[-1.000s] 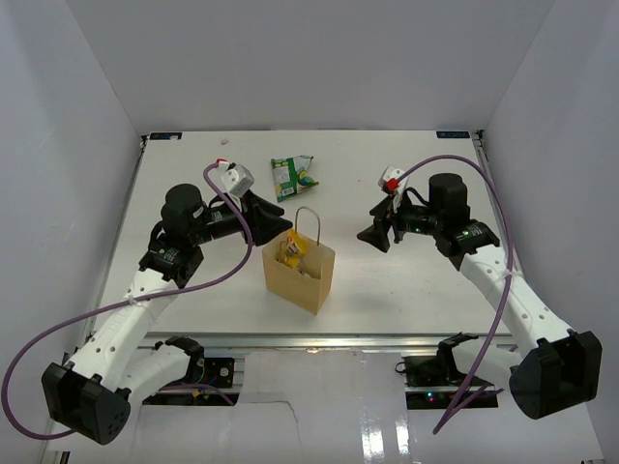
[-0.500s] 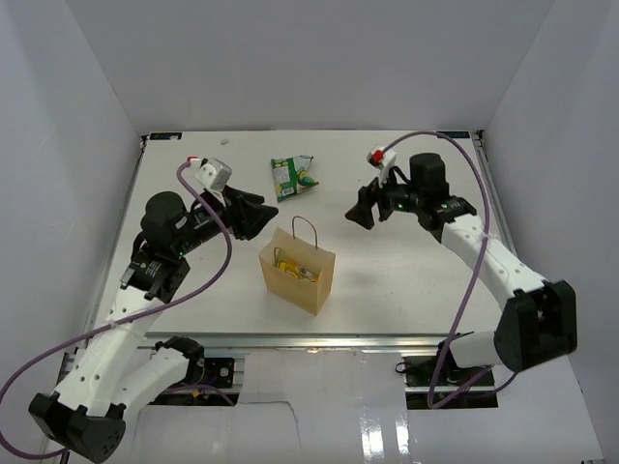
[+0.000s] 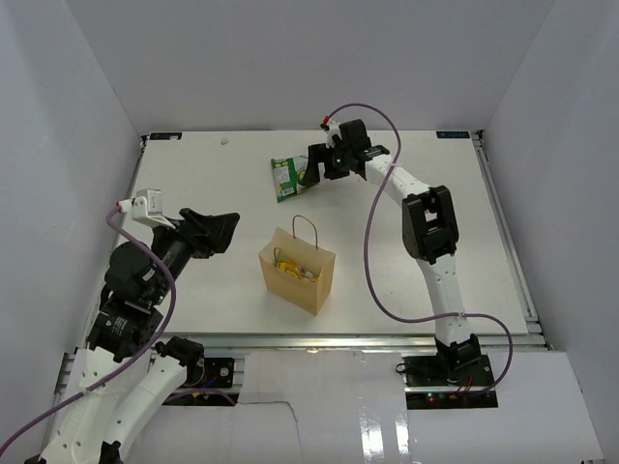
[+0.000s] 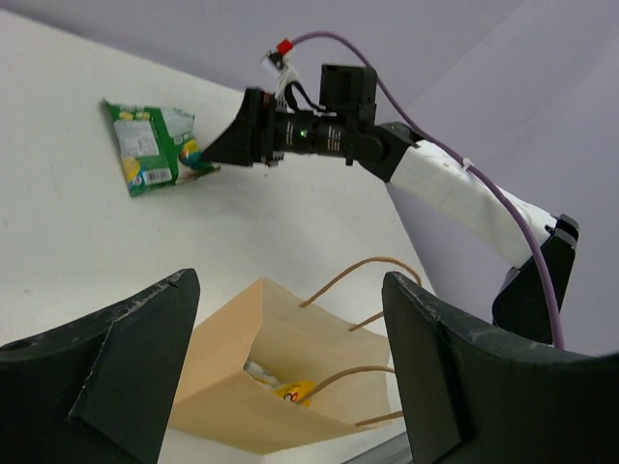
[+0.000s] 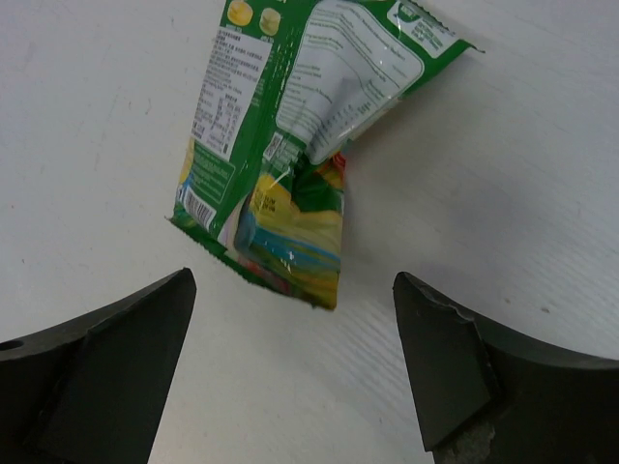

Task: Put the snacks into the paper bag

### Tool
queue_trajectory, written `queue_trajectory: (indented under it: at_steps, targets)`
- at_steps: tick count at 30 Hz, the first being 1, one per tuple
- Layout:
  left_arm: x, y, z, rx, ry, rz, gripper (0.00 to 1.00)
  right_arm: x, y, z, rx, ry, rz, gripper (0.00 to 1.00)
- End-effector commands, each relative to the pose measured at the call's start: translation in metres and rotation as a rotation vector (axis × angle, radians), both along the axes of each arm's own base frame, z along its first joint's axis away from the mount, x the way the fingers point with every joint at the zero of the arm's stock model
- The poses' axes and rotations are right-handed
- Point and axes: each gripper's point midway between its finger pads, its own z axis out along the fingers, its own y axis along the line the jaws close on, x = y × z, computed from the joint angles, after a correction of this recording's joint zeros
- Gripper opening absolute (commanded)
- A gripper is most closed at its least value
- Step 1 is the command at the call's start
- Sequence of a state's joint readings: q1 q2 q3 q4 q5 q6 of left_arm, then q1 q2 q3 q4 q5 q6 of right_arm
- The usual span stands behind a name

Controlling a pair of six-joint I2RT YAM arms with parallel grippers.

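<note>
The green bag (image 3: 290, 178) is seen flat near the far edge, just before the spread right gripper (image 3: 311, 172). The left gripper (image 3: 226, 228) is held spread, left of the paper bag (image 3: 298, 280), in which yellow wrappers (image 3: 288, 261) are seen.

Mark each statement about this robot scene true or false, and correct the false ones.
1. The paper bag stands upright on the table. True.
2. The green-and-white bag is inside the paper bag. False: it lies flat on the table, beyond the paper bag.
3. The right jaws are open, with the green-and-white bag just in front of them. True.
4. The left jaws grip a handle of the paper bag. False: they are open, hold nothing and are apart from the bag.
5. A yellow wrapper shows inside the paper bag. True.
</note>
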State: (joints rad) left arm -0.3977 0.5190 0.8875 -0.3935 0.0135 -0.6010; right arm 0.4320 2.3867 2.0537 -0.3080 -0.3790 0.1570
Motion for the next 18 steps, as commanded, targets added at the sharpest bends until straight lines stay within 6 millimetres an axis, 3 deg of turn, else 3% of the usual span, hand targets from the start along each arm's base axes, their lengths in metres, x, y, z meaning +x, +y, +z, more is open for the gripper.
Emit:
queue_trajectory:
  at_steps: [1, 2, 4, 8, 14, 17, 18]
  targets:
    - [0.002, 0.003, -0.027, -0.057, 0.119, 0.041, 0.87, 0.032, 0.032, 0.056, 0.138, -0.142, -0.011, 0.88]
    - [0.002, 0.003, -0.029, -0.060, 0.127, 0.044, 0.87, 0.036, 0.035, 0.042, 0.139, -0.128, -0.017, 0.87]
    - [0.004, 0.003, -0.032, -0.065, 0.147, 0.053, 0.87, 0.041, 0.045, 0.042, 0.159, -0.140, -0.030, 0.85]
    - [0.005, 0.003, -0.033, -0.057, 0.165, 0.056, 0.87, 0.048, 0.050, 0.009, 0.145, -0.098, -0.105, 0.81]
    - [0.005, 0.004, -0.034, -0.037, 0.188, 0.059, 0.87, 0.055, 0.056, -0.007, 0.134, -0.105, -0.154, 0.69]
    - [0.005, 0.004, -0.038, -0.045, 0.201, 0.063, 0.87, 0.051, 0.059, -0.012, 0.129, -0.098, -0.143, 0.56]
    - [0.006, 0.003, -0.041, -0.047, 0.208, 0.062, 0.87, 0.052, 0.059, -0.010, 0.125, -0.103, -0.149, 0.47]
